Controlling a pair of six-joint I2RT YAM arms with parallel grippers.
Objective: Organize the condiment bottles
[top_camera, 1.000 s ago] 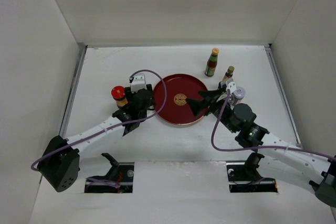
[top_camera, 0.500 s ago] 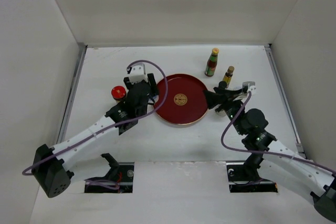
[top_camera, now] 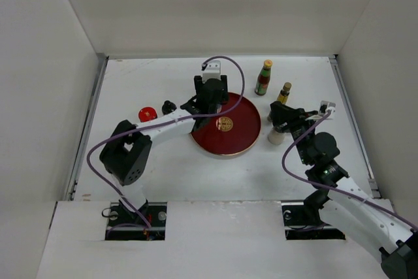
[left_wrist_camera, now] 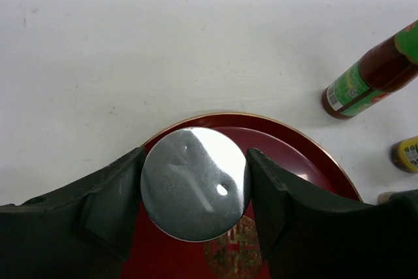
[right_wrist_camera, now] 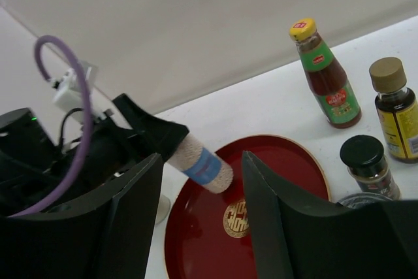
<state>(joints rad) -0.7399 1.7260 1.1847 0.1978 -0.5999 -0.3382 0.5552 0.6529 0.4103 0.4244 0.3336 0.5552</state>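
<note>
One silver-lidded jar (left_wrist_camera: 194, 184), blue label, pale contents | left tool (left_wrist_camera: 196, 161) gripping it | right tool (right_wrist_camera: 202, 181) jaws apart

White table (top_camera: 144, 76); plain white walls (top_camera: 222, 4)

The top external camera sits above and behind the arm bases, looking down over the whole table (top_camera: 144, 83). The left wrist camera is close above the silver-lidded jar (left_wrist_camera: 194, 184), facing down and far. The right wrist camera (low, at the right) faces left and far. All three share the red tray (top_camera: 243, 132) and the red sauce bottle (top_camera: 263, 78).
</note>
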